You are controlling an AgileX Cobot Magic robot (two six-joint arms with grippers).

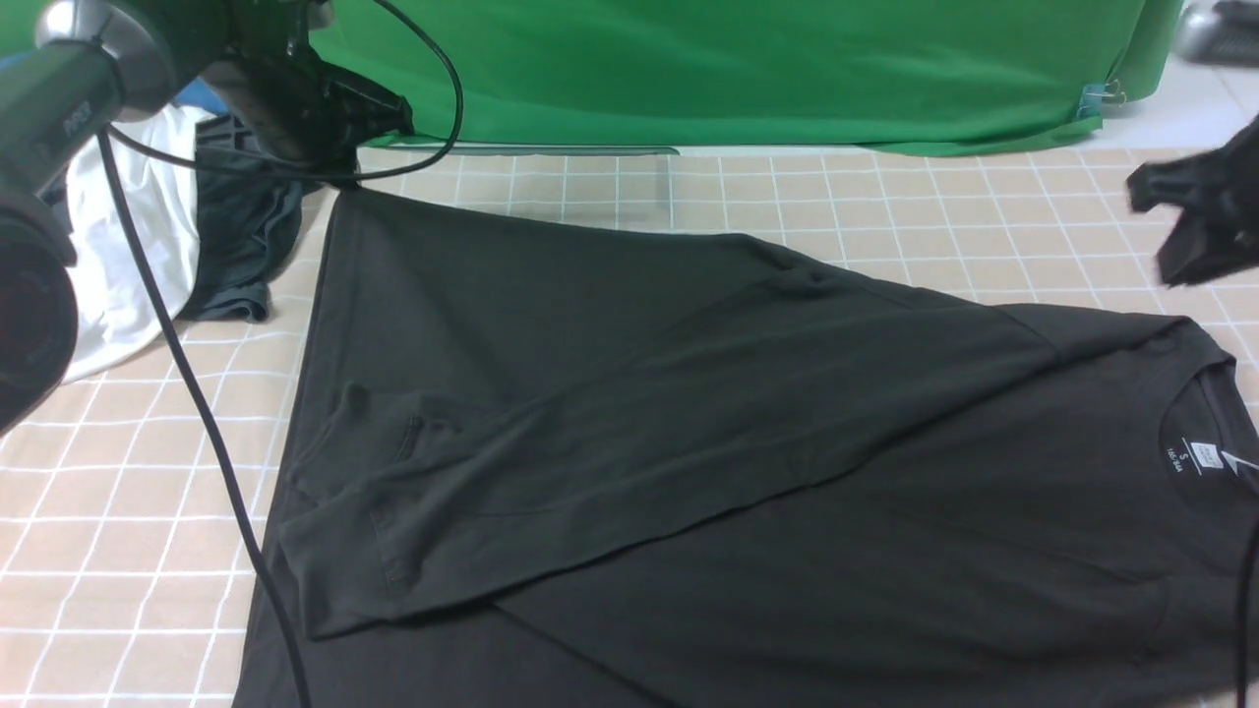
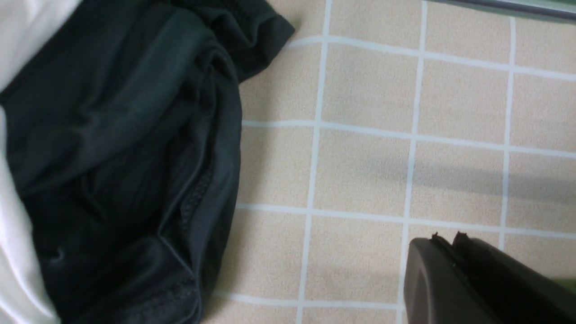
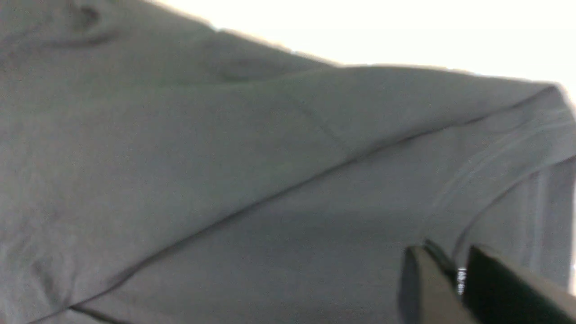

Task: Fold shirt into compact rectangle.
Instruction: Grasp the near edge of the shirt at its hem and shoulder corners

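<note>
The black shirt (image 1: 748,462) lies spread on the checked tablecloth, collar and white neck label (image 1: 1195,458) at the right. One long sleeve (image 1: 590,472) is folded across the body towards the left. My left gripper (image 1: 342,167) holds up the shirt's far left corner. In the left wrist view its fingers (image 2: 445,238) are shut, above bare cloth. My right gripper (image 1: 1161,231) hangs in the air at the right edge, above the shoulder. In the right wrist view it (image 3: 452,254) stands open by a narrow gap over the shirt (image 3: 225,157), holding nothing.
A white shirt (image 1: 138,256) and a smaller dark grey garment (image 1: 241,246) are heaped at the far left, the grey one (image 2: 126,157) next to my left gripper. A green backdrop (image 1: 748,69) closes the far side. A black cable (image 1: 197,393) hangs over the left.
</note>
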